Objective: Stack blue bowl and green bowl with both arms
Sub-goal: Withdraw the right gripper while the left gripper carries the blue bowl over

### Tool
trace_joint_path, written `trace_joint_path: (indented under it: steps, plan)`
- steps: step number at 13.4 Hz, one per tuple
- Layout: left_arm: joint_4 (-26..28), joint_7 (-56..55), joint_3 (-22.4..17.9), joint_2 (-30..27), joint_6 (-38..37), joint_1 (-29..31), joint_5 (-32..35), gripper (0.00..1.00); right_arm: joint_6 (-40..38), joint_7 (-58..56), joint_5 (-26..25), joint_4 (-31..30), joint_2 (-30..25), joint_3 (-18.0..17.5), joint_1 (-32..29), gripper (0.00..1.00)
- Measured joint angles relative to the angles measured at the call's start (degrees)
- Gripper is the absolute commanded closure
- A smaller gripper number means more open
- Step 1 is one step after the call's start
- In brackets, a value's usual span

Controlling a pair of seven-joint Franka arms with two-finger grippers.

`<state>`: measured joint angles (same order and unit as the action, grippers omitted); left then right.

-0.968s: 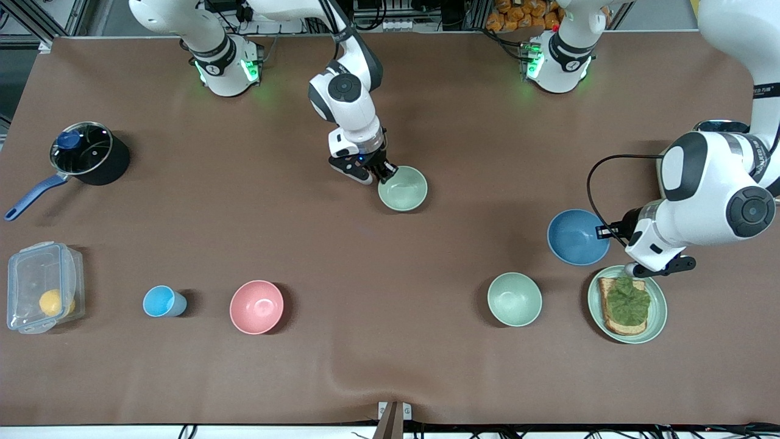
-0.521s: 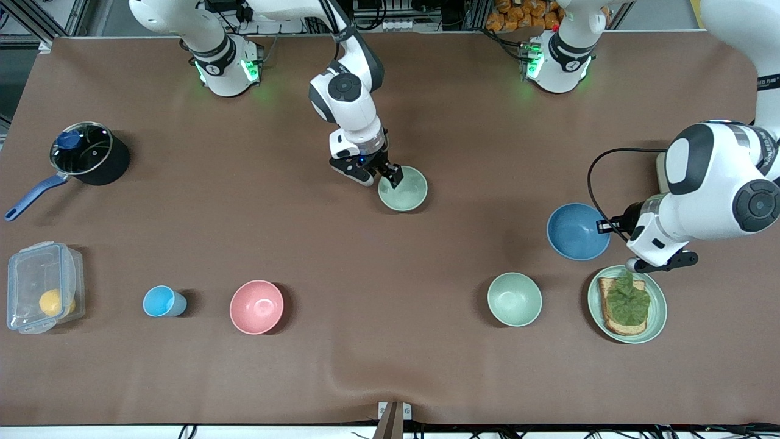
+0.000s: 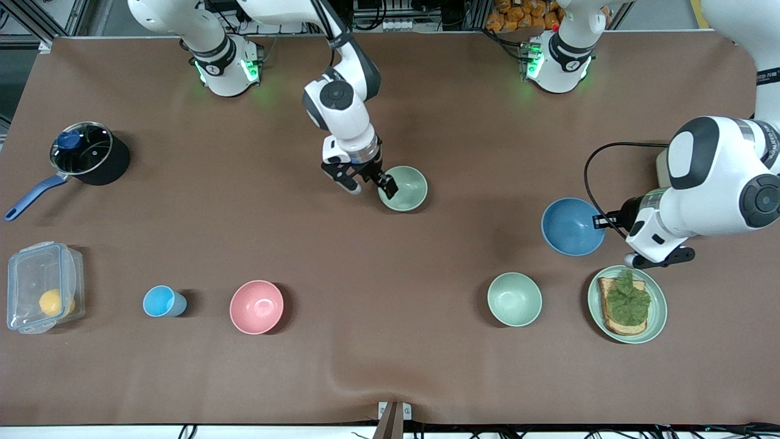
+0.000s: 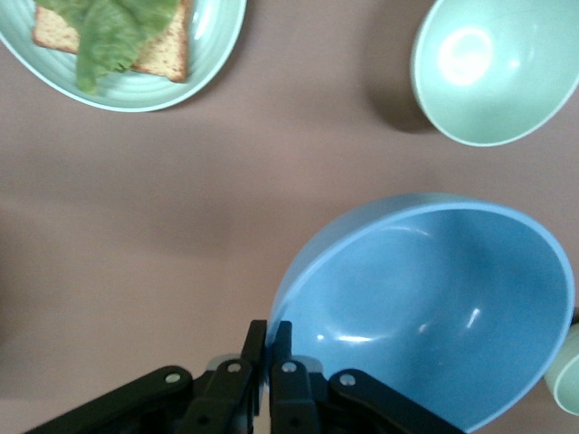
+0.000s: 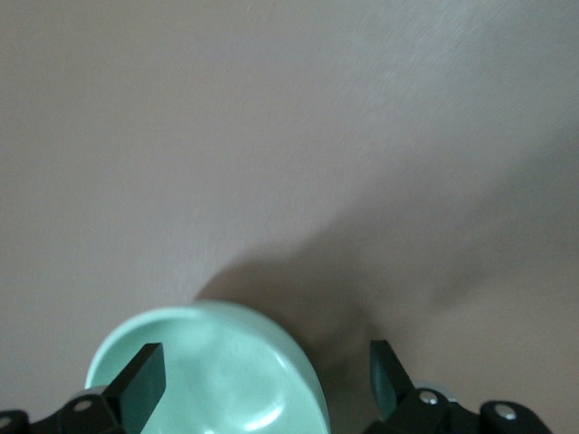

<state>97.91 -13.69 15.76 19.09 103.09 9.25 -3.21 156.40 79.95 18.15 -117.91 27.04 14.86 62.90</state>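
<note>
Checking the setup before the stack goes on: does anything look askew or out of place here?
Only the blue bowl: the left gripper is shut on its rim and holds it tilted. The right gripper is open astride the green bowl's rim. Nothing spilled or damaged.

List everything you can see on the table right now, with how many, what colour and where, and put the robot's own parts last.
blue bowl: 1, mid-blue, toward the left arm's end, tilted, rim clamped in the left pincer
green bowl: 1, sage green, mid-table near the bases
paler green bowl: 1, mint, nearer the front camera than the blue bowl
pink bowl: 1, pink, beside the cup
cup: 1, light blue
plate: 1, green, holding toast with lettuce, beside the paler green bowl
pot: 1, black, blue handle, glass lid, toward the right arm's end
container: 1, clear, something yellow inside
table: 1, brown cover
left pincer: shut on the blue bowl's rim
right pincer: open, straddling the green bowl's rim
</note>
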Motion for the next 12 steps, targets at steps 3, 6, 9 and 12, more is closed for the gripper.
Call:
trace_joint_path:
  steps: [3, 6, 9, 12]
  plan:
    - [0.0, -2.3, 1.7, 0.0, -0.3, 0.0, -0.3, 1.0, -7.3, 1.1, 2.6, 3.2, 0.0, 0.0, -2.7, 0.0]
    - [-0.1, -6.7, 4.4, -0.2, -1.4, 0.0, -0.3, 1.0, -10.0, 0.3, 9.4, 4.3, 0.3, 0.0, -5.3, 0.0]
    - [-0.2, -10.5, 6.9, -0.7, -2.1, 0.0, -0.3, 1.0, -10.3, -1.9, 12.1, 4.3, 1.1, -0.2, -7.0, 0.0]
    - [-0.1, -11.7, 7.9, -0.8, -2.4, -0.1, -0.3, 1.0, -10.6, -3.6, 17.3, 5.1, 3.0, -2.1, -9.4, 0.0]
